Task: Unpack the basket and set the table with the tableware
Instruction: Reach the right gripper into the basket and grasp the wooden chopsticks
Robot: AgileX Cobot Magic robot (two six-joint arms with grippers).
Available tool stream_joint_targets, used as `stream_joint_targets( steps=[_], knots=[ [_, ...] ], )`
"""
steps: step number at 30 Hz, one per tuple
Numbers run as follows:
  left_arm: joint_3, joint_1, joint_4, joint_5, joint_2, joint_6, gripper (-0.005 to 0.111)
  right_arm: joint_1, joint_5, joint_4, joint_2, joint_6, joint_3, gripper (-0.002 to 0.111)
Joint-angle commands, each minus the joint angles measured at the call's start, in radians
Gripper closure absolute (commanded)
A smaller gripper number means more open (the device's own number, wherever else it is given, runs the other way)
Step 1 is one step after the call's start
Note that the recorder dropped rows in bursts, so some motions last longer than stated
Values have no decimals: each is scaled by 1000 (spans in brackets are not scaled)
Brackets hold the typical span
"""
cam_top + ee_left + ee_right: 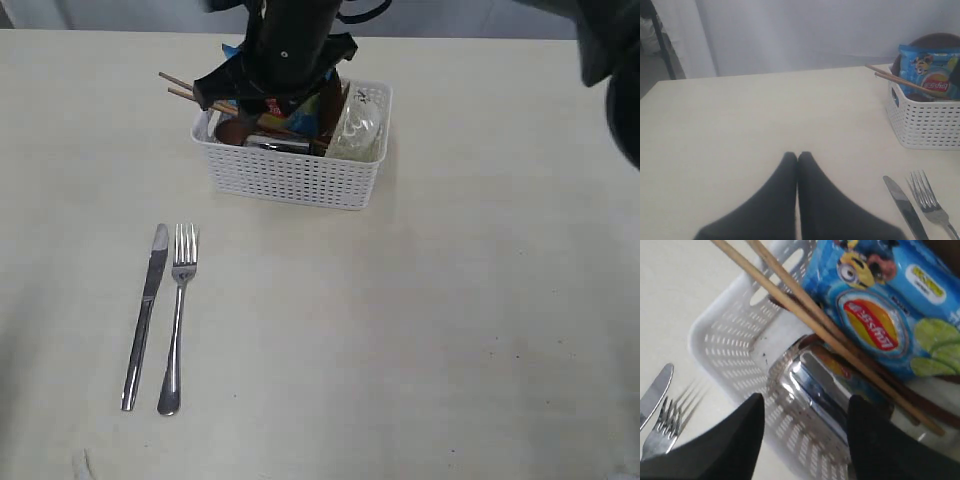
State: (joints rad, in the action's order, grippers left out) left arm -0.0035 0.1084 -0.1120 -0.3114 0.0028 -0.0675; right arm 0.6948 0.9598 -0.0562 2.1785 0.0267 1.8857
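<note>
The white basket stands at the back of the table. It holds wooden chopsticks, a shiny steel cup lying on its side, a reddish-brown spoon, a clear plastic bag and a brown plate behind the blue chip bag. My right gripper hangs open over the basket, its fingers either side of the cup and apart from it. The steel knife and fork lie side by side on the table in front. My left gripper is shut and empty above bare tabletop.
My right arm covers the back of the basket in the exterior view. The chopsticks stick out over the basket's left rim. A pale curtain hangs behind the table's far edge.
</note>
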Motion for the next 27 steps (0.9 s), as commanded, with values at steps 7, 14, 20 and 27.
stream_joint_targets(
  steps=[7, 14, 20, 27],
  knots=[
    [3, 6, 11, 7, -3, 0, 107, -2, -66, 12, 106, -98, 126, 59],
    [3, 6, 11, 7, -3, 0, 107, -2, -105, 20, 133, -111, 126, 59],
    [3, 6, 11, 7, -3, 0, 107, 4, -125, 18, 150, -130, 126, 59],
    [3, 6, 11, 7, -3, 0, 107, 6, -158, 21, 174, -162, 126, 59]
  ],
)
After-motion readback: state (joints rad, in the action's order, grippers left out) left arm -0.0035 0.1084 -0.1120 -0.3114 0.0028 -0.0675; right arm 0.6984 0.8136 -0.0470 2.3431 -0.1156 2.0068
